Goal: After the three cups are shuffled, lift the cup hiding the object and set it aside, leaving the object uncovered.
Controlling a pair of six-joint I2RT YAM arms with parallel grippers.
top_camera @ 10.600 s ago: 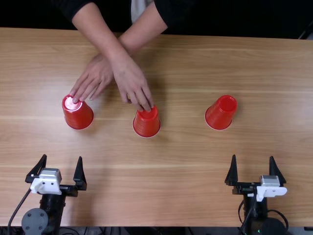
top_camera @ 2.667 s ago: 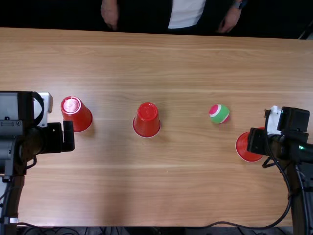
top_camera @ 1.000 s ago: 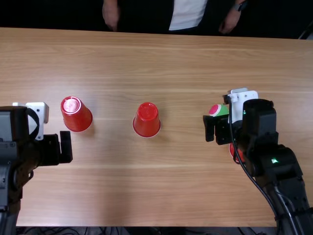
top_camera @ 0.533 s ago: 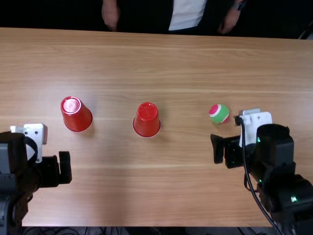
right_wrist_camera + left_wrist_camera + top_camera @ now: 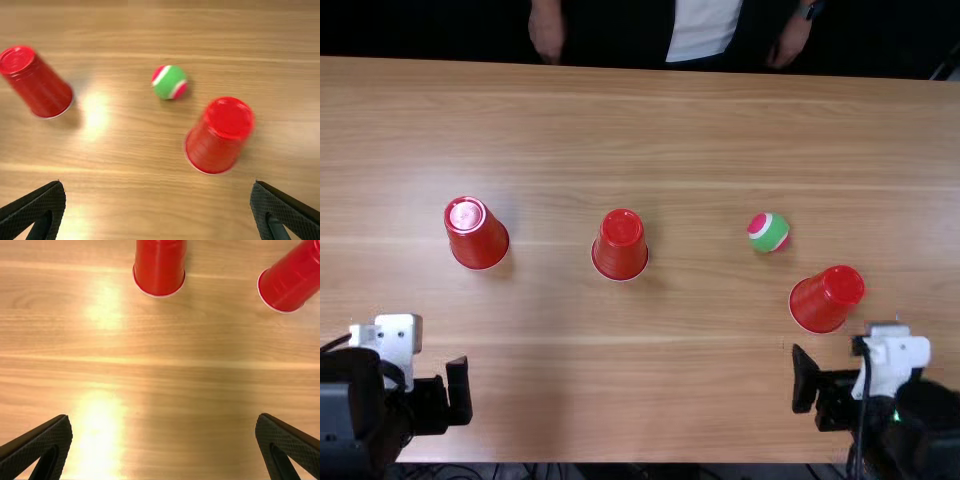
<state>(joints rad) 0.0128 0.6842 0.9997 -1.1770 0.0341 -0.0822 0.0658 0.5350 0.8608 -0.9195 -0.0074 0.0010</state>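
ball (image 5: 768, 232) bare on table (image 5: 700, 130), near right cup (image 5: 825, 298), not touching | right cup mouth-down, close ahead of right gripper (image 5: 157, 186), ball beyond it | right gripper spread wide, empty | left gripper (image 5: 162, 417) spread wide, empty, at near edge

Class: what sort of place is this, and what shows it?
Likely a robotics lab bench: a wooden table with the left arm and right arm at its near edge, three upturned red cups and a ball laid out.
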